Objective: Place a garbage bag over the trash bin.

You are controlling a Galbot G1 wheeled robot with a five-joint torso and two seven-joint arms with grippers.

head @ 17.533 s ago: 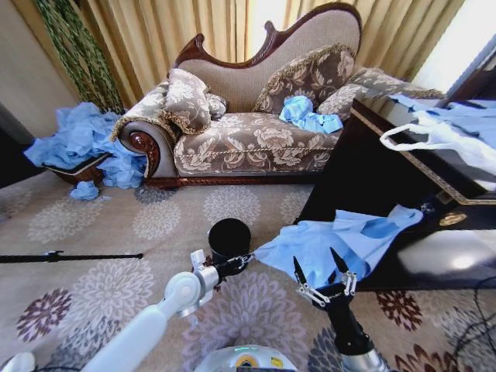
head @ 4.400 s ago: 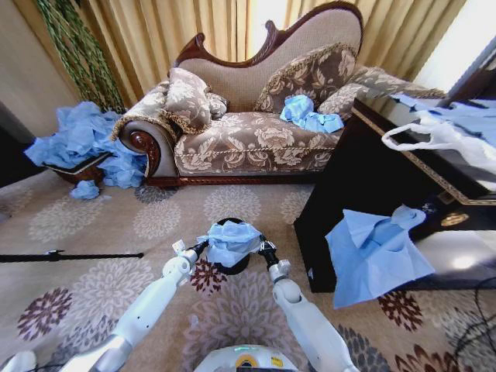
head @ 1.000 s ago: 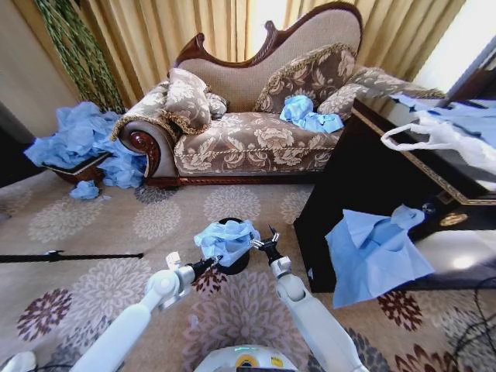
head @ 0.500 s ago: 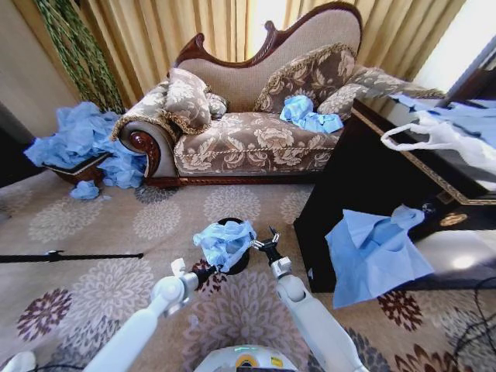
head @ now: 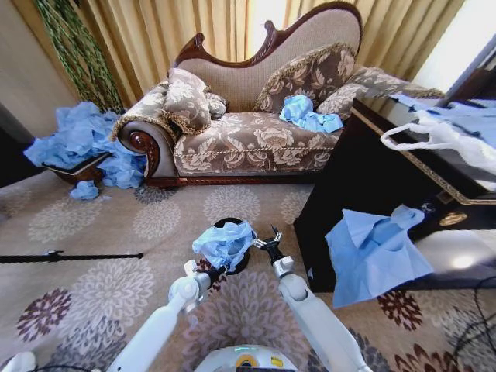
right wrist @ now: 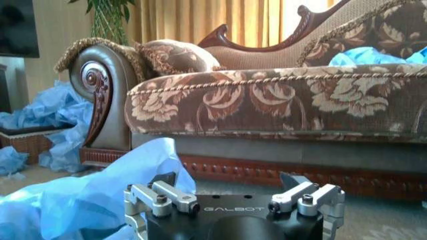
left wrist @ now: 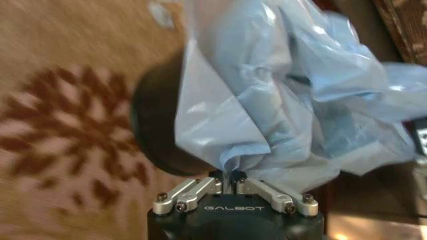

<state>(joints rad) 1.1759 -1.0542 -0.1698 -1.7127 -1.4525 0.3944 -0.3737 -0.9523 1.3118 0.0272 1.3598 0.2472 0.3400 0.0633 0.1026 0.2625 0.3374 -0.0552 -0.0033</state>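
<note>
Both grippers are at the trash bin [head: 230, 260], with the garbage bag [head: 225, 242] bunched on its top.

The left gripper [left wrist: 230, 184] is clenched on a gathered corner of the crinkly light-blue garbage bag, pinching the plastic right at the bin's near side. The bag sits in a crumpled heap over the opening of the black trash bin, not spread down its sides. The right gripper [head: 268, 243] hovers just beside the bag's right edge, its fingers [right wrist: 300, 189] spread apart and holding nothing. The bin stands on the patterned carpet [head: 93, 294] in front of the sofa [head: 256, 132].
</note>
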